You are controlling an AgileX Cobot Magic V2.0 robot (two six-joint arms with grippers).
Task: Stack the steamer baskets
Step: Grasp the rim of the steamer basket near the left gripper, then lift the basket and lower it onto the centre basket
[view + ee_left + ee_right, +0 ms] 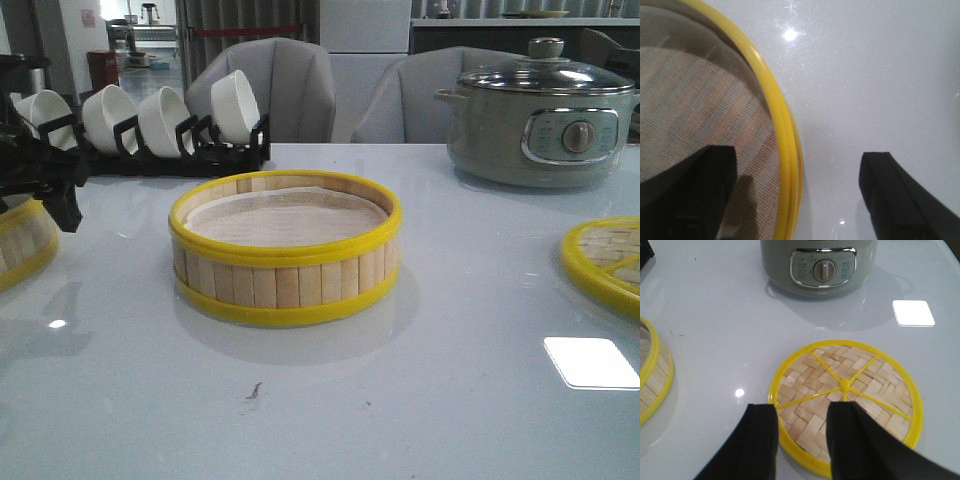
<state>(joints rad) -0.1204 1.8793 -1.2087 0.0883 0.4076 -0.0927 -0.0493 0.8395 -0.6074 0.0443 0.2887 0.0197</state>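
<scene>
One steamer basket [285, 250] with pale slat walls, yellow rims and a white liner stands mid-table. It also shows at the edge of the right wrist view [652, 375]. A second steamer basket [20, 245] sits at the far left edge, half out of view. My left gripper [797, 192] is open and straddles this basket's yellow rim [785, 125]: one finger [705, 190] is over the mesh liner inside, the other [895, 195] is outside over the table. My right gripper [802, 437] is open and empty, over the near rim of the woven lid [845, 395].
A grey-green electric pot [540, 115] with a glass lid stands at the back right. A black rack with white bowls [150, 125] lines the back left. The flat woven lid [605, 262] lies at the right edge. My left arm [40, 170] reaches in from the left.
</scene>
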